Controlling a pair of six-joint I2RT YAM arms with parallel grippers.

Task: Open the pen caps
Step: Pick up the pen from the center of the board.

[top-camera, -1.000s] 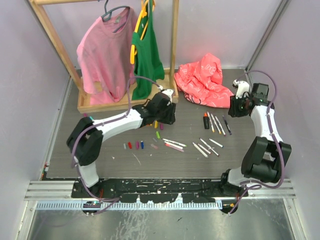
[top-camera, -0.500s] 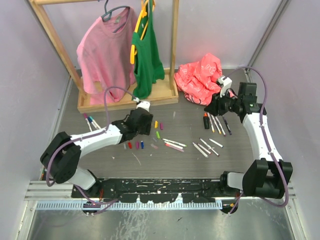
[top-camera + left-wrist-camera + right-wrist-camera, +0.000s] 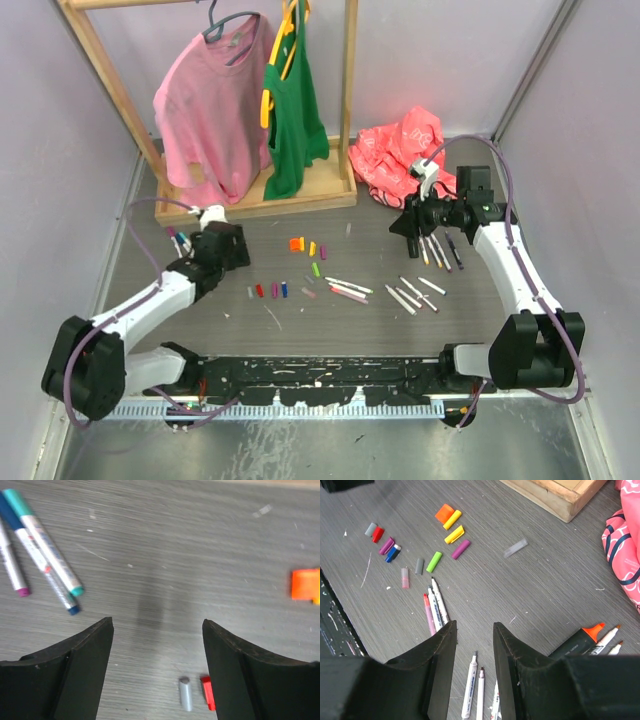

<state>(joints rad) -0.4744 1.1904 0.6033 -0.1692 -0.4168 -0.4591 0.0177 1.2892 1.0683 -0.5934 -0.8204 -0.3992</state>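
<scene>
Between pens: left of the orange cap [image 3: 305,584] your left claw [image 3: 157,625] gapes empty, right claw [image 3: 474,626] narrow and empty; next seize the capped pens [image 3: 42,545] farther left.

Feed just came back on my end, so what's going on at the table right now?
Neither arm holds anything. The left gripper hovers open over bare table, beside three pens that look capped. The right gripper, fingers slightly apart, hangs above the uncapped pens near the black highlighter, whose orange tip is exposed. An orange cap lies with the other loose caps mid-table.
</scene>
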